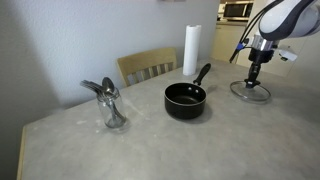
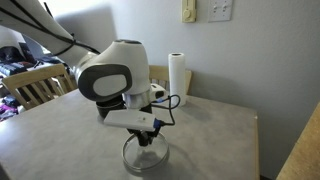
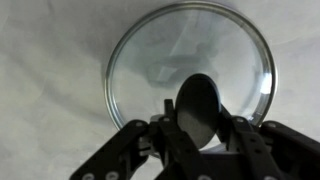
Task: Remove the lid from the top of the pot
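Observation:
The black pot [image 1: 185, 99] with a long handle stands uncovered in the middle of the table. The glass lid [image 1: 250, 93] with a metal rim is held just above the table to the pot's right, apart from it. It also shows in an exterior view [image 2: 145, 160] and fills the wrist view [image 3: 150, 60]. My gripper [image 1: 254, 80] points straight down over the lid's centre. Its fingers [image 3: 200, 115] are closed on either side of the lid's dark knob [image 3: 200, 100]. In an exterior view the gripper [image 2: 147, 140] hides the knob.
A white paper towel roll [image 1: 191, 50] stands behind the pot, also in an exterior view [image 2: 178, 75]. A glass jar with metal spoons [image 1: 112, 105] stands left of the pot. A wooden chair [image 1: 147, 66] is at the table's far edge.

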Controlling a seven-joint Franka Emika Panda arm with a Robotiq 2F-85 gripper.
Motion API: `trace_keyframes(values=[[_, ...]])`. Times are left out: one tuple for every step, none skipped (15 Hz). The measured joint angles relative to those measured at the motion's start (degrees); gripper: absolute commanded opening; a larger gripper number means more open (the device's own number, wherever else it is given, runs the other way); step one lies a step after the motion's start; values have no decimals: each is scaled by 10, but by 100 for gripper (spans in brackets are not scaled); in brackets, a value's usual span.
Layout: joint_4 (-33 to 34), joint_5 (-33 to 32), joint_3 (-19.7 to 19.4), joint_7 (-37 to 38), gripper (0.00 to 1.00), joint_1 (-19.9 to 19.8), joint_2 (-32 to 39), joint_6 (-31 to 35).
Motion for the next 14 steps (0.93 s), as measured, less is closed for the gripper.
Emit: trace_keyframes(values=[[2,-8,-1,3,14,0,8,7],[5,-18,-3,9,14,0,14,13],[8,-29,-4,16,14,0,16,15],[10,-38,-5,22,14,0,16,15],[11,-44,-6,27,14,0,17,15],[12,-49,-6,31,64,0,17,15],[12,-53,-6,35,65,0,17,15],[12,-56,-6,39,71,0,17,15],[13,-58,-6,41,77,0,17,15],[13,-58,-6,43,85,0,17,15],[14,-58,-6,44,92,-1,16,15],[15,-58,-6,45,98,-2,16,15],[15,-58,-6,46,100,-3,15,15],[15,-58,-6,47,100,-4,14,15]])
